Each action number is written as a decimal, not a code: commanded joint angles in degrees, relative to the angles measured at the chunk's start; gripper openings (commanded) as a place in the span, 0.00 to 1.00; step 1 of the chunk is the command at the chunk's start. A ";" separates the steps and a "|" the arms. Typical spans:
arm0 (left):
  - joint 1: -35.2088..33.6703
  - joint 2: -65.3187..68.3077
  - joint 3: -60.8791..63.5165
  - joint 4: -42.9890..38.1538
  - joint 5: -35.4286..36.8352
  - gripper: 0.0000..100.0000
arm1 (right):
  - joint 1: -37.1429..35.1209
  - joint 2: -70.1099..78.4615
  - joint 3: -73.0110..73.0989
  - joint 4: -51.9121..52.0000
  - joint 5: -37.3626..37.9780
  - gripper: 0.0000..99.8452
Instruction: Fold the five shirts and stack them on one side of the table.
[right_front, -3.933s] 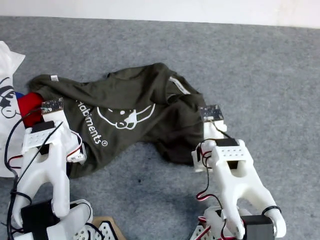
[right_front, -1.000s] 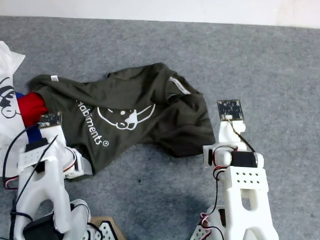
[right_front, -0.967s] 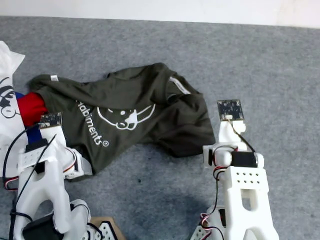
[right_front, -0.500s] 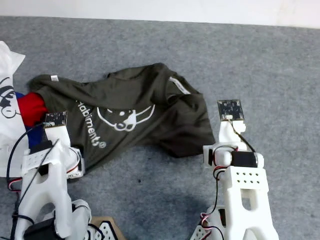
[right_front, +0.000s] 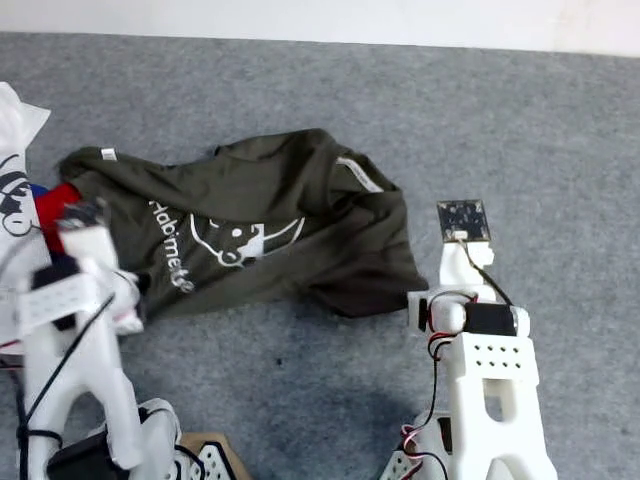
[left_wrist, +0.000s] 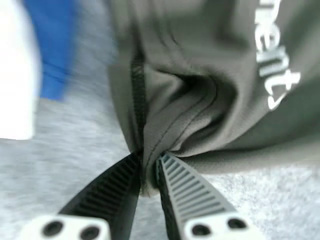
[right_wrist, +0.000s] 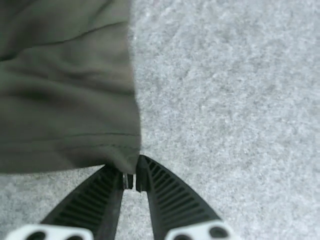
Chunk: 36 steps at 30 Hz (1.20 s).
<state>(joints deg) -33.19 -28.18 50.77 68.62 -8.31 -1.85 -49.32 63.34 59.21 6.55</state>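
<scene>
The green shirt lies crumpled and part spread on the grey table, left of the middle, with its white print facing up and a small label at its far left corner. The left gripper sits at the shirt's near left corner. Its jaws are pressed together on a bunched fold of the stitched hem, and the cloth puckers into creases just beyond the tips. The right gripper is at the shirt's near right corner, low over the table. Its jaws are all but closed, with only a sliver between them, and the hem corner meets the tips; whether any cloth is caught there cannot be told. At the table's left edge lies a white shirt with a dark print. A red cloth and a blue cloth lie between it and the green shirt's left end. The red cloth touches the green shirt and is partly tucked beneath it.
</scene>
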 joint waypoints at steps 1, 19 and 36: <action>-7.16 -1.27 -13.41 5.19 -0.26 0.01 | 3.38 -1.19 -4.70 0.57 0.79 0.01; -3.47 -0.92 -24.66 4.57 7.21 0.01 | -9.71 -1.01 -18.68 10.24 0.18 0.01; -3.38 -0.84 -5.85 -6.15 7.30 0.01 | -55.52 -1.01 3.38 -6.11 -2.29 0.23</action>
<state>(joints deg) -37.14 -28.09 42.68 66.42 -1.45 -52.84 -49.32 66.86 55.60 3.74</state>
